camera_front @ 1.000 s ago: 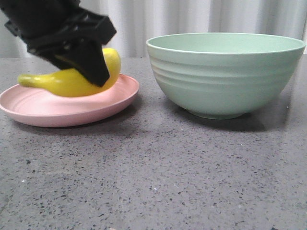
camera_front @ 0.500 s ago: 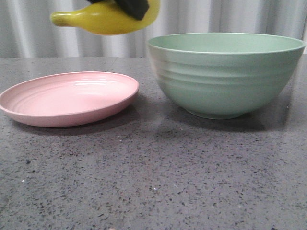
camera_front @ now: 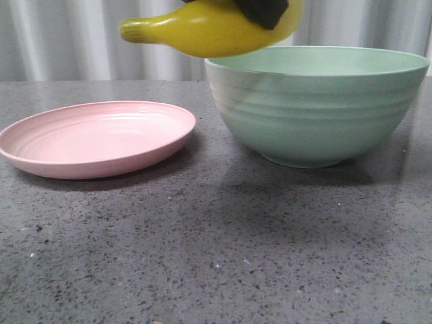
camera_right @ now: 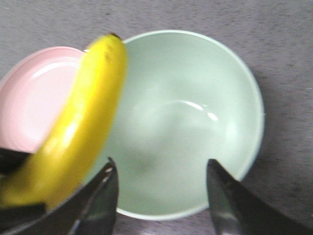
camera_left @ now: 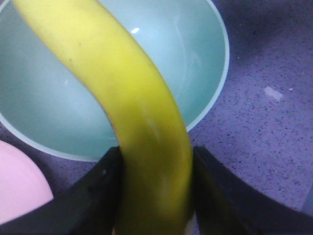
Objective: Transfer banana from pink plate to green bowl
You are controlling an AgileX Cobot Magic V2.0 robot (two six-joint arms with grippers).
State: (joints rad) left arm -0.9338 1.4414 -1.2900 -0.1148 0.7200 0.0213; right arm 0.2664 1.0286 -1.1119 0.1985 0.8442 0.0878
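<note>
- One banana (camera_front: pixel 209 30) is in the air, clear of the table (camera_front: pixel 216 236), above the left rim of the bowl in the front view; its stem end points left, toward the plate side.
- One green bowl (camera_front: pixel 317 108) stands on the table, right of the plate, holding nothing.
- One pink plate (camera_front: pixel 94 138) lies on the table just beside the bowl, not touching it, with nothing on it.
- Left gripper (camera_left: pixel 156 196): two dark fingers (camera_left: pixel 93 191) are pressed against opposite sides of the banana, clamping it. Bowl interior and part of the plate show beneath it.
- Right gripper (camera_right: pixel 161 196): jaws spread wide with nothing between them, positioned above the bowl. The banana crosses the bowl rim in this view.
- Count: one banana, one bowl, one plate, two grippers.
</note>
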